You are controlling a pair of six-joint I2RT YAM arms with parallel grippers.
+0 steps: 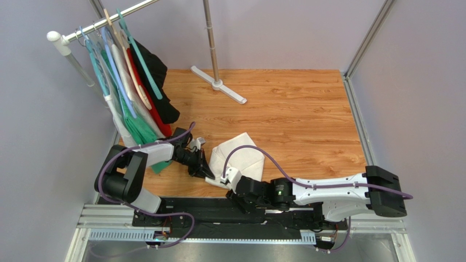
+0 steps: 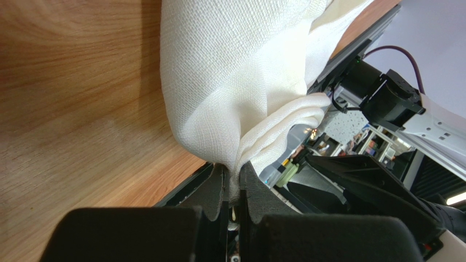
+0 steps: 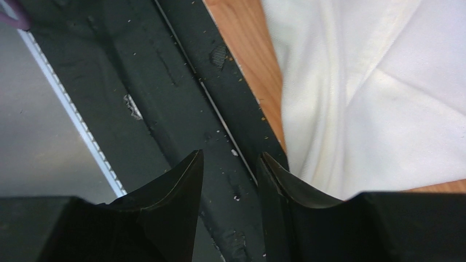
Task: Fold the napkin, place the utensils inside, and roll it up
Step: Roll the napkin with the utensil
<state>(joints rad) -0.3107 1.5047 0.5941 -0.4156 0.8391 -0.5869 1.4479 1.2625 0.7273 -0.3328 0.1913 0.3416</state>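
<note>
The left wrist view alone shows the grip. The left gripper [image 2: 232, 177] has its jaws pressed together on a bunched fold of the napkin [image 2: 229, 82], and the white weave fills the space just past the fingers.

The right wrist view gives what the overhead cannot. The right gripper [image 3: 229, 161] has its jaws parted with nothing between them, above the black rail [image 3: 164, 82] at the table's near edge. The napkin's edge lies just beside one finger.

From above, only the left gripper is at the napkin's near corner. The crumpled cloth lies close to the front edge of the wooden table [image 1: 306, 120]. Farther back stands a white stand foot [image 1: 219, 84]. At the far left is a rack [image 1: 82, 33] of coloured garments on hangers. Grey walls [image 1: 415, 82] enclose the table.
</note>
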